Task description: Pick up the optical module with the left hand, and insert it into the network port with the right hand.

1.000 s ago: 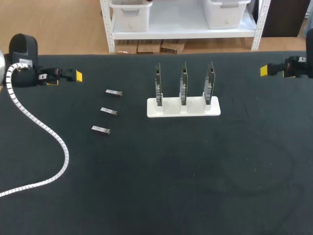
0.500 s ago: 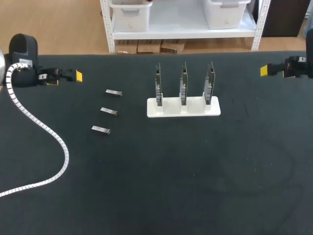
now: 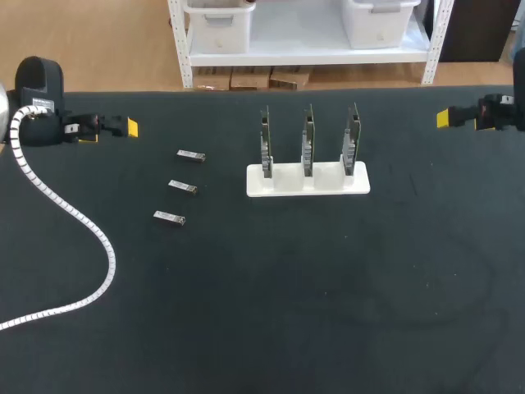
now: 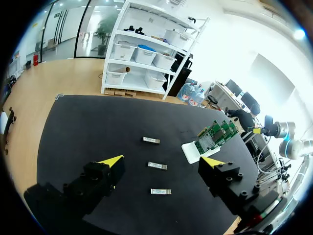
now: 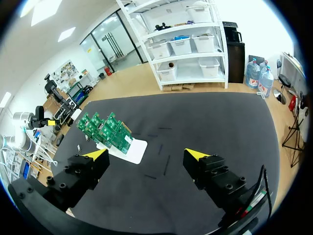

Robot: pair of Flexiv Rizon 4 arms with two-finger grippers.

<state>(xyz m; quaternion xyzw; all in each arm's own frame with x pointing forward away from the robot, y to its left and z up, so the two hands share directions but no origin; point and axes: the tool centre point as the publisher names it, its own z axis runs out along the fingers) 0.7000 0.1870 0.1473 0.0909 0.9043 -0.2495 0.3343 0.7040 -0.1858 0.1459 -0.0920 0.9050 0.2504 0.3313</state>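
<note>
Optical module (image 3: 183,187): small, silvery, oblong.

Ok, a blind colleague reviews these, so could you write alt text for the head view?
Three modules lie in a slanted row on a black table, left of a white stand holding three upright boards. The left gripper and right gripper sit empty at the table's far side edges, apart from everything.

Matte black table (image 3: 287,312), white stand (image 3: 308,185), green circuit boards (image 5: 110,131), silver optical modules (image 3: 183,187), white ribbed cable (image 3: 82,222)
</note>
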